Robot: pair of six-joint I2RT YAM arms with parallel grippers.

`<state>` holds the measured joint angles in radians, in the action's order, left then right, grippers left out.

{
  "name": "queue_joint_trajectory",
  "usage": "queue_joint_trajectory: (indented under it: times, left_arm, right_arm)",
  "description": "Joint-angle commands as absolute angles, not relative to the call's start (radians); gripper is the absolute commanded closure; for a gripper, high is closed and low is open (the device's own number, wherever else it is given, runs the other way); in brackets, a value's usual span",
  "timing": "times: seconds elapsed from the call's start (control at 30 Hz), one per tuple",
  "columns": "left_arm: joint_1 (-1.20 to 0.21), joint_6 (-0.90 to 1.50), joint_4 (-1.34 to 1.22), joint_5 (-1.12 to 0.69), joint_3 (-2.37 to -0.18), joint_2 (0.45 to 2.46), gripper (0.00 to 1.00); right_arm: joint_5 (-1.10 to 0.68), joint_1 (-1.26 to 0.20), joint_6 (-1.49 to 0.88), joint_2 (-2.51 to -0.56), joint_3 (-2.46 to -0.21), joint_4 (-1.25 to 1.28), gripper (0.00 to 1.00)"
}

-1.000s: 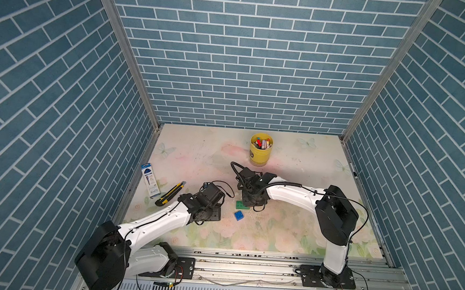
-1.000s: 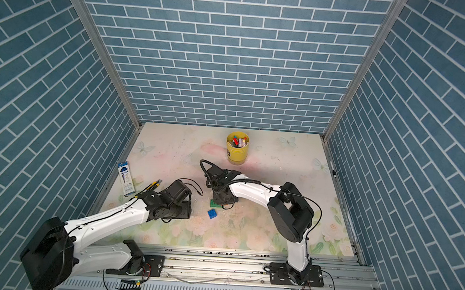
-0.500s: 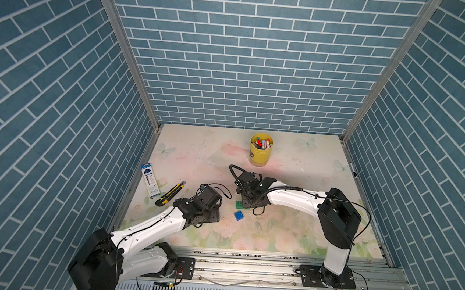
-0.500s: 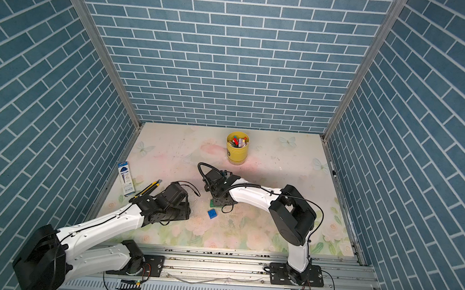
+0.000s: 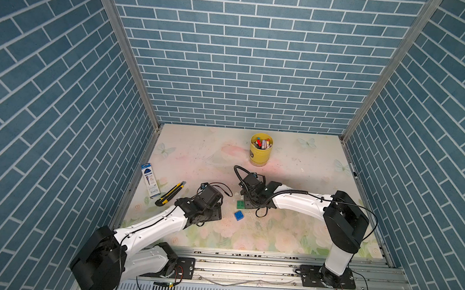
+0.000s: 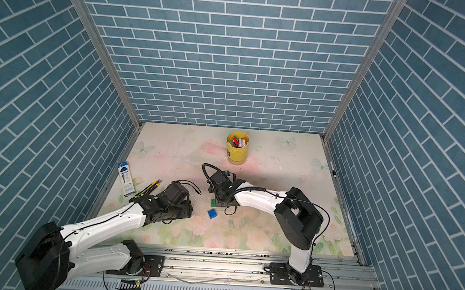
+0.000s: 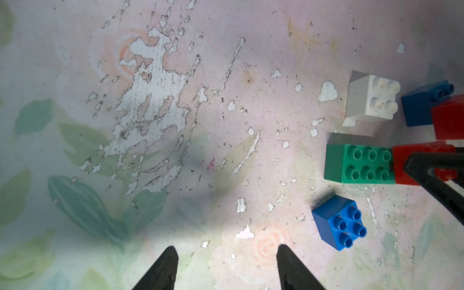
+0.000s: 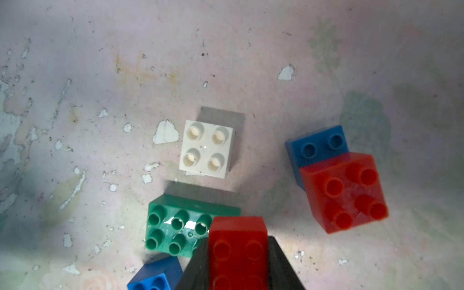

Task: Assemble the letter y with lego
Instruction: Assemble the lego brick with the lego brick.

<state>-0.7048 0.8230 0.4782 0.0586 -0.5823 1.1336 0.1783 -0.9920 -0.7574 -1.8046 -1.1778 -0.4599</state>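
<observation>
My right gripper (image 8: 238, 261) is shut on a red lego brick (image 8: 238, 241), which hangs over one end of the longer green brick (image 8: 173, 226). Whether the two are pressed together I cannot tell. Beyond them stands a white brick (image 8: 206, 149), and off to one side a second red brick (image 8: 344, 193) sits on a blue one (image 8: 316, 145). A loose blue brick (image 7: 339, 222) lies beside the green one (image 5: 240, 204) in both top views. My left gripper (image 7: 226, 263) is open and empty over bare mat near that blue brick (image 5: 238, 215). No letter y is in view.
A yellow cup (image 5: 260, 152) of coloured sticks stands at the back. A yellow-black utility knife (image 5: 170, 193) and a blue-white packet (image 5: 150, 179) lie by the left wall. Metal rails (image 5: 245, 267) run along the front edge.
The left arm has shifted slightly near the front. The right gripper stays over the green brick with the red one in it. The loose bricks have not moved.
</observation>
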Motion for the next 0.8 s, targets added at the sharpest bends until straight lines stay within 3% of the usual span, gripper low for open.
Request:
queue_joint_trajectory:
  times: [0.0, 0.47, 0.77]
  left_arm:
    - [-0.712, 0.836, 0.473, 0.063, -0.584, 1.133, 0.35]
    - [-0.717, 0.838, 0.477, 0.068, -0.575, 1.130, 0.35]
    - [-0.716, 0.834, 0.495, 0.066, -0.567, 1.117, 0.35]
  right_arm:
    - [0.159, -0.999, -0.763, -1.825, -1.116, -0.473, 0.94]
    - [0.312, -1.069, -0.889, -1.886, -1.157, -0.626, 0.93]
    - [0.259, -1.048, -0.924, -1.873, -1.120, -0.597, 0.94]
